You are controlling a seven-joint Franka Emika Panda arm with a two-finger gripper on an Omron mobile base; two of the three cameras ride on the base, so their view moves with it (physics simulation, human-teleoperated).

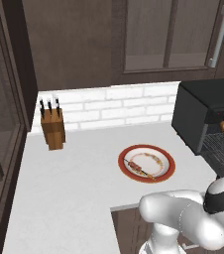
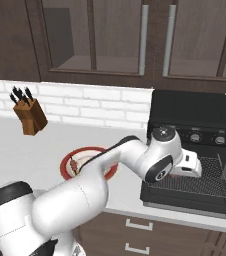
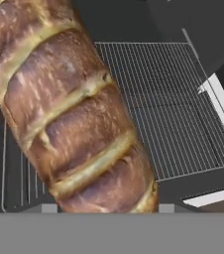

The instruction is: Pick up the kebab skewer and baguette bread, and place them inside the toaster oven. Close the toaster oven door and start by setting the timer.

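Filling the near side of the hand view, the baguette [image 3: 74,114] is carried in the gripper [image 2: 197,167], jaws closed on its width, above the wire rack [image 3: 168,109] of the oven [image 2: 195,117]. The door [image 2: 185,192] lies folded down in front. The loaf hangs slantwise across the rack's front edge, so a release here could, I judge, leave it tipping forward onto the door rather than resting inside. A loaf that overhangs would later block the door from closing. The skewer [image 1: 140,167] lies on the plate [image 1: 169,159], well apart on the counter [image 1: 74,188], not yet fetched. Reaching deeper risks the hand knocking the oven's top edge.
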